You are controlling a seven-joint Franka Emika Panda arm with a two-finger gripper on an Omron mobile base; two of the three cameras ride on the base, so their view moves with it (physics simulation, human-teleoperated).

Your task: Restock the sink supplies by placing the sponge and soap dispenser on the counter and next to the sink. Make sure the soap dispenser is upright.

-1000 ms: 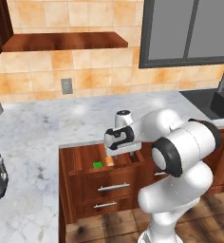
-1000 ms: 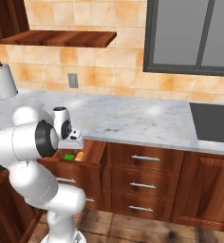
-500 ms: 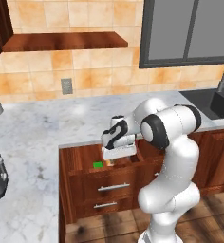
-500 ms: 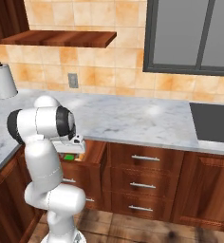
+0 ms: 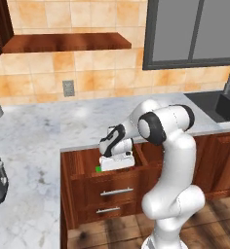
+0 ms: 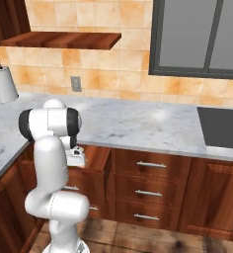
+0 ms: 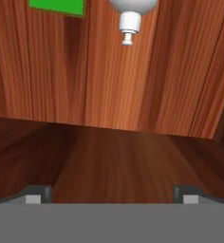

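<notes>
While the 2 fingers [image 7: 112,199] hang spread and empty inside the open wooden drawer [image 5: 83,168], flat bright-green sponge [image 7: 57,6] lies at 11 o'clock, whitish pump top [image 7: 129,19] at 12. Risk: descending off-target strikes the drawer floor, missing both.

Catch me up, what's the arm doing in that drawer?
The arm has its gripper lowered into the open top drawer under the marble counter, jaws wide open and holding nothing. In the hand view, the green sponge and the pump top of the soap dispenser lie on the drawer floor ahead of the fingers, neither touched yet. The sink sits off at the far end of the counter, so nothing has been restocked so far.
</notes>
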